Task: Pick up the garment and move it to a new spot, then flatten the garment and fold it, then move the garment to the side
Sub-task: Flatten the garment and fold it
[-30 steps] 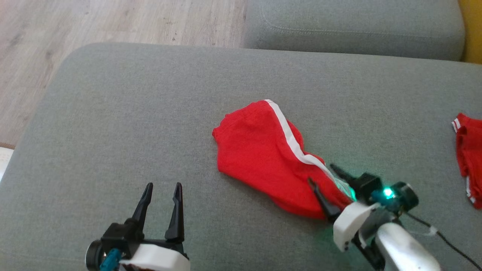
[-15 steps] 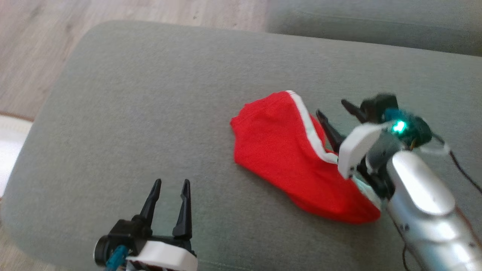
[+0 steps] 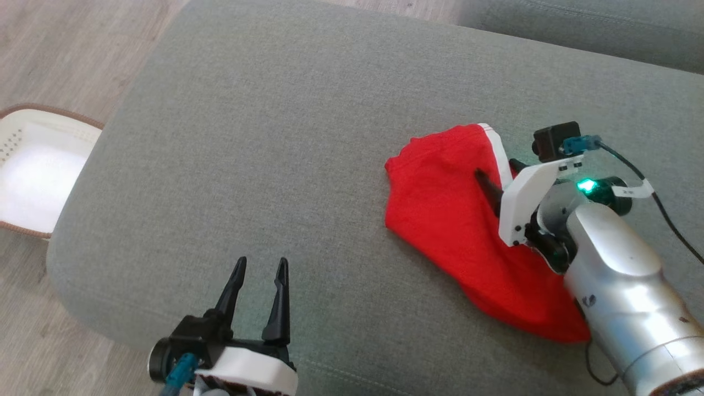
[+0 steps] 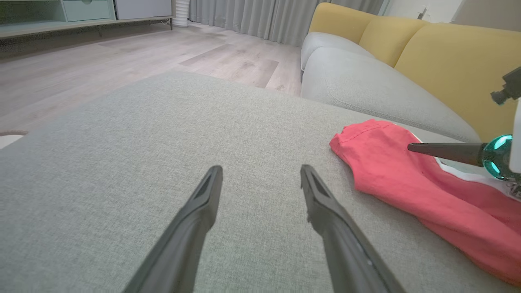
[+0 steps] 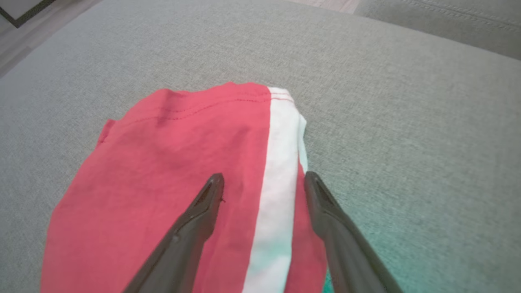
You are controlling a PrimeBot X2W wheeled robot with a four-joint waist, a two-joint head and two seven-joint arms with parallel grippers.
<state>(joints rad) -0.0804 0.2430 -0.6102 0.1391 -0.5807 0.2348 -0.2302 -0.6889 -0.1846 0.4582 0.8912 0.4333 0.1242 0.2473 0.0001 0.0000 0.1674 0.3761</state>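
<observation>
Grey cushion [image 3: 275,110] carries the red garment [image 3: 440,220], right of centre. Right gripper [image 3: 496,168] has its fingers spread and empty. A second ago we find them at the garment's near end; now they straddle its white stripe [image 5: 281,162] toward the far hem. Left gripper [image 3: 262,261] is spread too, idle, well apart. We judge a fresh grasp for flattening is pending.

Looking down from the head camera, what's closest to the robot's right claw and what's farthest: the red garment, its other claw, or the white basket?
1. Red garment: directly under the open right gripper, on the grey cushion.
2. Left gripper: lower left, near the cushion's front edge.
3. White basket: far left, on the floor beside the cushion.
</observation>
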